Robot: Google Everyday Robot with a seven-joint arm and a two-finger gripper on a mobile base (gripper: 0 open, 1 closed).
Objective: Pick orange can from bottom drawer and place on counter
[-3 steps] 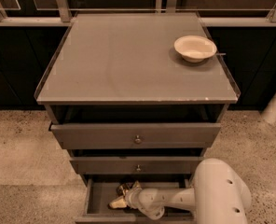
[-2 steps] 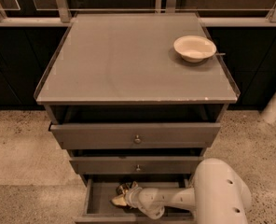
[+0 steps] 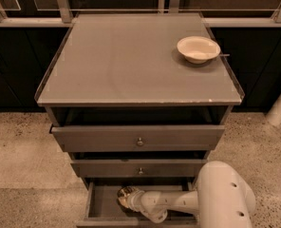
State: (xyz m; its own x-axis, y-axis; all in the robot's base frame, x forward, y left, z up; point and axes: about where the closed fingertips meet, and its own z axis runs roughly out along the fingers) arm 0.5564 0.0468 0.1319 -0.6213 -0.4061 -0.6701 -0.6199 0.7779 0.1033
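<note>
Can (image 3: 124,193), perhaps in gripper (image 3: 123,198), bottom drawer (image 3: 101,207)

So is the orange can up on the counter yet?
No, only the white bowl sits on the counter; the orange can is down in the bottom drawer at the gripper.

White bowl (image 3: 198,48) — two knobbed drawers (image 3: 102,137) — speckled floor (image 3: 17,146)

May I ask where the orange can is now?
The can is in the bottom drawer, low in the camera view, at the tip of the end effector reaching in from the right.
</note>
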